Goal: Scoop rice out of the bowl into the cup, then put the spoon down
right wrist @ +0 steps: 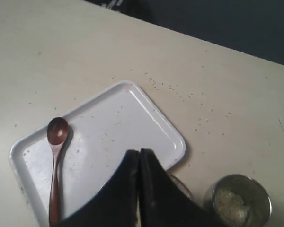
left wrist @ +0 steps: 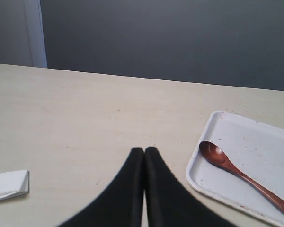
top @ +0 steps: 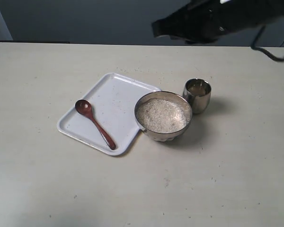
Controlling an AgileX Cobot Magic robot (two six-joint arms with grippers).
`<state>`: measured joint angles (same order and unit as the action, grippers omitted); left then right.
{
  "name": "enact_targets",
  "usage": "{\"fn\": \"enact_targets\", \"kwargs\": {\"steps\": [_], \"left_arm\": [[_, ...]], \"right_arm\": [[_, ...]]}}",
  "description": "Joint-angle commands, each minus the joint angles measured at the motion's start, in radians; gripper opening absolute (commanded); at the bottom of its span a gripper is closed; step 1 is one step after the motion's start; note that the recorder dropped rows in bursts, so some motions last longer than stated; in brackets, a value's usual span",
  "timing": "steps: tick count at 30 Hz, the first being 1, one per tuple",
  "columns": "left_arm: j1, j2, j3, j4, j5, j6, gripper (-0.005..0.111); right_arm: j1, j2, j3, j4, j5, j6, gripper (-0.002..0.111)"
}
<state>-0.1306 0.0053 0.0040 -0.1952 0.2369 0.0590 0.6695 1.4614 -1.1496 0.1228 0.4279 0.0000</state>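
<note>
The dark wooden spoon (top: 95, 124) lies on the white tray (top: 116, 97), nothing holding it. Beside the tray stands the wide steel bowl (top: 164, 136), holding a heap of white rice (top: 162, 115). The small steel cup (top: 199, 101) stands just behind the bowl with some rice in it. My right gripper (right wrist: 139, 152) is shut and empty, high above the tray (right wrist: 132, 118), with the spoon (right wrist: 56, 163) and cup (right wrist: 236, 203) in sight; its fingers hide most of the bowl. My left gripper (left wrist: 144, 150) is shut and empty over bare table, beside the tray (left wrist: 255, 137) and spoon (left wrist: 241, 176).
The right arm (top: 213, 19) hangs dark across the top right of the exterior view, well above the table. Loose rice grains are scattered on the table (right wrist: 175, 90) behind the tray. A small white folded object (left wrist: 8, 185) lies on the table by the left gripper.
</note>
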Motion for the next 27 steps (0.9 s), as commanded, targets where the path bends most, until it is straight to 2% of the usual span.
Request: {"fn": "enact_targets", "kwargs": {"steps": [1, 5, 9, 17, 22, 27], "left_arm": [[-0.001, -0.005, -0.004, 0.002, -0.002, -0.005, 0.001], [-0.001, -0.005, -0.004, 0.002, -0.002, -0.005, 0.001], [-0.001, -0.005, -0.004, 0.002, -0.002, -0.005, 0.001], [-0.001, -0.005, -0.004, 0.002, -0.002, -0.005, 0.001], [-0.001, -0.005, -0.004, 0.002, -0.002, -0.005, 0.001], [-0.001, -0.005, -0.004, 0.002, -0.002, -0.005, 0.001]], "right_arm": [[-0.007, -0.182, 0.235, 0.088, -0.165, 0.0, 0.0], [-0.007, -0.313, 0.372, 0.131, -0.246, 0.0, 0.0], [-0.007, -0.39, 0.438, 0.142, -0.227, 0.0, 0.0], [-0.007, -0.409, 0.44, 0.13, -0.179, 0.0, 0.0], [-0.007, -0.409, 0.44, -0.009, -0.216, -0.017, 0.0], [-0.021, -0.424, 0.44, -0.07, -0.245, -0.017, 0.0]]}}
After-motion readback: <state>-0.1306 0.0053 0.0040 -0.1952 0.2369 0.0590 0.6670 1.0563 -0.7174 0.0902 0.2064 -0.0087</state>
